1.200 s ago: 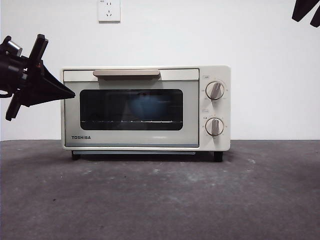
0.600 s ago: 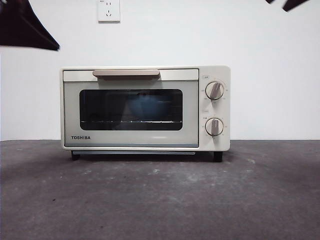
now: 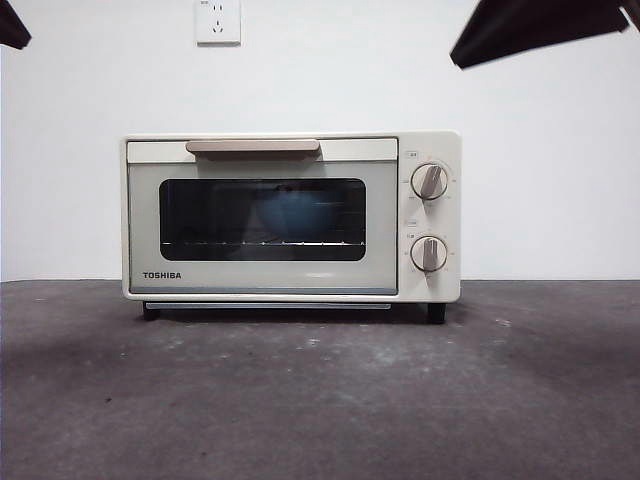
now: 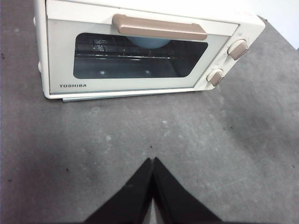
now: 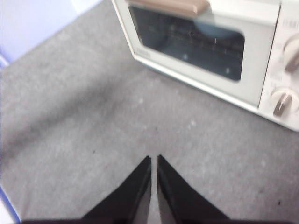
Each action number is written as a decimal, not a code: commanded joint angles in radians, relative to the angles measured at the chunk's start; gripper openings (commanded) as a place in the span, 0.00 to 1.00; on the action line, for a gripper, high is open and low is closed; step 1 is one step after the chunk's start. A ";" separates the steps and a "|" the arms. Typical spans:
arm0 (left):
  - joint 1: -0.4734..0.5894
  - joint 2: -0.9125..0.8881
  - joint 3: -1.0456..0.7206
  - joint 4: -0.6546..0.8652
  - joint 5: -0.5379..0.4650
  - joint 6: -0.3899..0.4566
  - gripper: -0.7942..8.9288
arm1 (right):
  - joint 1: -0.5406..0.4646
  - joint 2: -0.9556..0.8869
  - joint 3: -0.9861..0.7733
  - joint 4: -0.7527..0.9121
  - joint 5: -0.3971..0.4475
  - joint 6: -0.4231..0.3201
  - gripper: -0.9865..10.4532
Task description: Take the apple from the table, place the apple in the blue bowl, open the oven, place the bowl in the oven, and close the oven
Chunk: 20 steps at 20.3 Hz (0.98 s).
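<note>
Since a second ago, we see the dark arm that hung beside the oven's [image 3: 290, 217] left wall gone from there; only a black tip shows at the top left corner of the front view, and a larger dark shape now reaches in at the top right. Nothing else has shifted.

We judge the task all but finished. The oven door is shut, its beige handle [image 3: 253, 148] level along the top, and the blue bowl [image 3: 290, 212] sits inside on the wire rack, dim behind the dark glass. The apple we cannot make out through the door; no apple lies on the counter [image 3: 320, 390], so we take it to be in the bowl. What seems left is only for the arms to pull clear.

Both arms are raised well away from the oven. The left gripper [image 4: 153, 161] has its fingers pressed together and empty; the right gripper [image 5: 154, 159] shows its fingers nearly together, a thin slit between them, also empty.

The counter is dark grey, rough, with pale scuffs. Behind stands a plain white wall with a socket [image 3: 218, 21]
</note>
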 commanded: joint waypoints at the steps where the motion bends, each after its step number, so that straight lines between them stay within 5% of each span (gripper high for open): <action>1: -0.003 -0.003 0.007 -0.002 -0.002 0.010 0.09 | 0.007 0.007 0.010 0.008 0.013 -0.008 0.09; 20: -0.003 -0.005 0.007 -0.003 -0.002 0.018 0.09 | 0.005 0.007 0.010 0.164 0.031 -0.008 0.09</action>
